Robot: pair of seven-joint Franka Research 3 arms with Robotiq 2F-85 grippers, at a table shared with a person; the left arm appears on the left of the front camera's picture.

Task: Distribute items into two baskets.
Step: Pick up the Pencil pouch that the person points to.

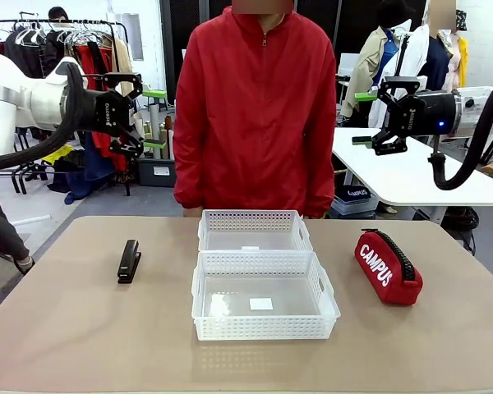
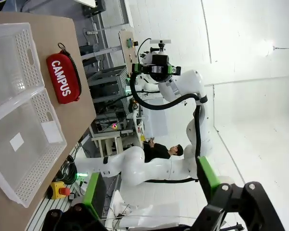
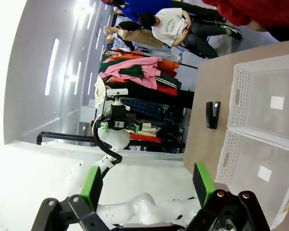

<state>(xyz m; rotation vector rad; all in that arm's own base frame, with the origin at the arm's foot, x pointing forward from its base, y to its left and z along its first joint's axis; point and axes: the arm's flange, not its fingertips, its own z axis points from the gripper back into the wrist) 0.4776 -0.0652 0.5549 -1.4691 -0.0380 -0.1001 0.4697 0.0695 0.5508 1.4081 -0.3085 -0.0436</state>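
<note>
Red, soft, zippered CAMPUS pouch point(image 1: 388, 268) lies on the tan bench point(image 1: 66, 328), to the right of 2 white lattice baskets: a near basket point(image 1: 263, 327) touching a far basket point(image 1: 251, 220). Both are empty apart from small labels. A slim black stapler point(image 1: 129, 261) lies to their left. The left hand point(image 1: 152, 119) and right hand point(image 1: 361, 119) hang high above the bench, fingers spread wide, holding nothing. The pouch will likely squash and sag, so pinch across its middle. The stapler looks rigid, light and smooth, and is best gripped across its narrow sides.

White "CAMPUS" lettering along the side of the red soft zippered pouch point(image 1: 386, 268), right of the nearer white lattice plastic basket point(image 1: 263, 327)
</note>
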